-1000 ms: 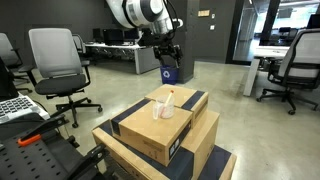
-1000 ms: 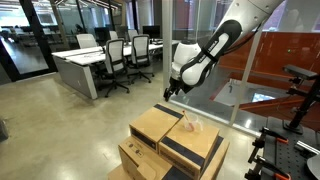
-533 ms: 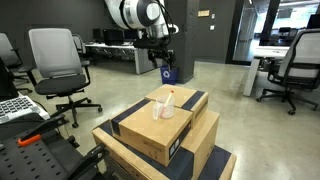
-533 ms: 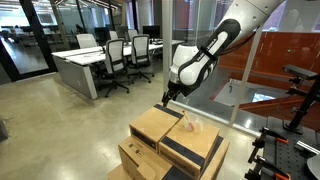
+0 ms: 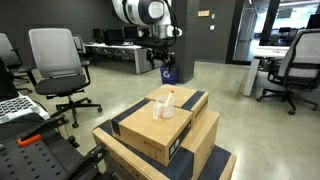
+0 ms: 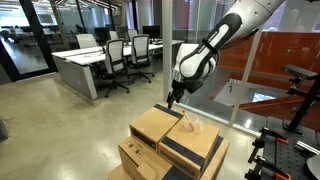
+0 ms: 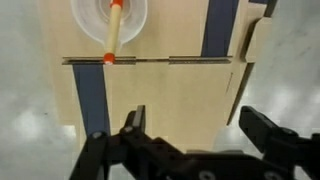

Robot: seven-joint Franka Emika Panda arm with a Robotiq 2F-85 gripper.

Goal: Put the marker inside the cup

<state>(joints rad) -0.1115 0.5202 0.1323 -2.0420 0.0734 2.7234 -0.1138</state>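
well, in an exterior view the gripper [image 5: 160,63] hangs over the stacked cardboard boxes [image 5: 140,130] — the marker [image 5: 168,98] leans in the cup [image 5: 160,110] on the top box. in an exterior view the gripper [image 6: 174,98] hovers clear of the box top [image 6: 155,125]. wrist view: the claw [image 7: 195,115] is spread wide, gripping nothing — the marker [image 7: 112,32] sits tilted in the cup [image 7: 85,15].

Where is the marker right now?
In the wrist view the marker crosses the cup rim at top left, apparently leaning inside it, on the cardboard box; the open gripper is apart from it.
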